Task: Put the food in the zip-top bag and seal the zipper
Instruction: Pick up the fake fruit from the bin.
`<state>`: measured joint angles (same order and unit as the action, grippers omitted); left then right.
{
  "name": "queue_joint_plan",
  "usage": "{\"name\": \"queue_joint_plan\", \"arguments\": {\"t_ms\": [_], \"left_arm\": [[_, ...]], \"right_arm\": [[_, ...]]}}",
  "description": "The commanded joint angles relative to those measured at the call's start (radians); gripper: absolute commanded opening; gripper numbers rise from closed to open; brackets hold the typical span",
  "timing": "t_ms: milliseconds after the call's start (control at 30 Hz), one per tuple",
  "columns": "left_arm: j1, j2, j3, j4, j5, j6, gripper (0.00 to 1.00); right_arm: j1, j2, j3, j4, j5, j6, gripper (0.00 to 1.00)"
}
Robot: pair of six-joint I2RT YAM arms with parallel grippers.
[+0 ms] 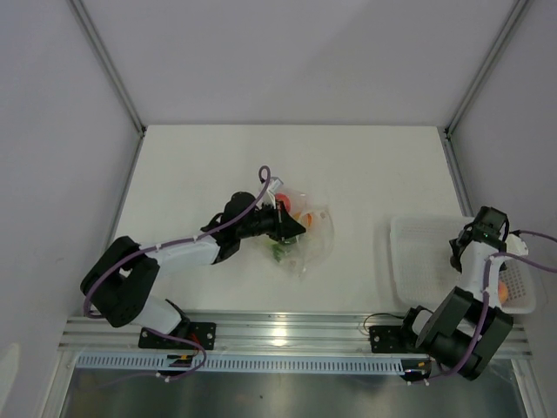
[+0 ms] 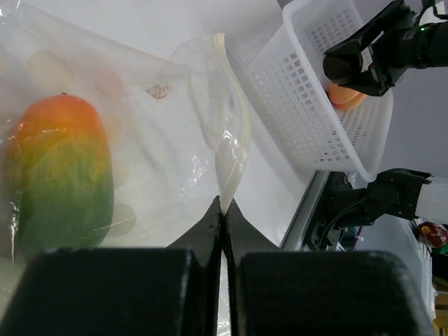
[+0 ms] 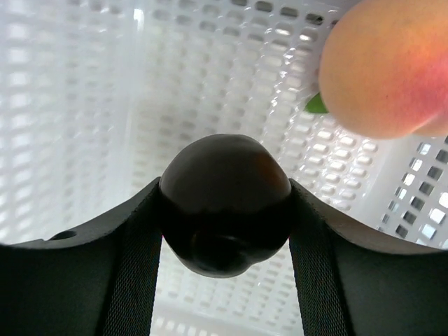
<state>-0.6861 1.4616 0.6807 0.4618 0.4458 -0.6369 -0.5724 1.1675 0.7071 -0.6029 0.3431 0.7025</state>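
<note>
Left jaws: we see them clenched on zipper (image 2: 232,175).
Right jaws: we see them grasping dark-purple food (image 3: 225,203), basket (image 3: 105,105) beyond them.

we see a white slotted basket (image 1: 409,261) resting on a white table (image 1: 365,165); the left wrist view shows the basket's (image 2: 301,98) grid wall and smooth rim; in the right wrist view its mesh fills the background; just nearer than the basket an aluminium rail (image 1: 287,329) runs along the table's edge; nearer still lies a slotted grey strip (image 1: 287,360); well beyond the basket, two slanted metal posts (image 1: 106,63) flank a pale back wall (image 1: 296,52)
</note>
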Motion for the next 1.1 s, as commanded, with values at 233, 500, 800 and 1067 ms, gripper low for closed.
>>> {"name": "queue_joint_plan", "arguments": {"t_ms": [233,500,800,1067], "left_arm": [[-0.016,-0.076,-0.05,0.066,-0.075,0.043,0.01],[-0.016,-0.081,-0.033,0.035,-0.082,0.069,0.01],[-0.016,-0.066,-0.033,0.06,-0.073,0.063,0.01],[-0.016,-0.098,-0.033,0.064,-0.079,0.071,0.01]], "right_arm": [[0.095,-0.172,0.089,-0.067,-0.271,-0.058,0.0],[0.268,-0.203,0.176,-0.061,-0.486,-0.12,0.0],[0.633,-0.215,0.244,0.037,-0.578,-0.13,0.0],[1.077,-0.089,0.292,0.132,-0.478,-0.198,0.0]]}}
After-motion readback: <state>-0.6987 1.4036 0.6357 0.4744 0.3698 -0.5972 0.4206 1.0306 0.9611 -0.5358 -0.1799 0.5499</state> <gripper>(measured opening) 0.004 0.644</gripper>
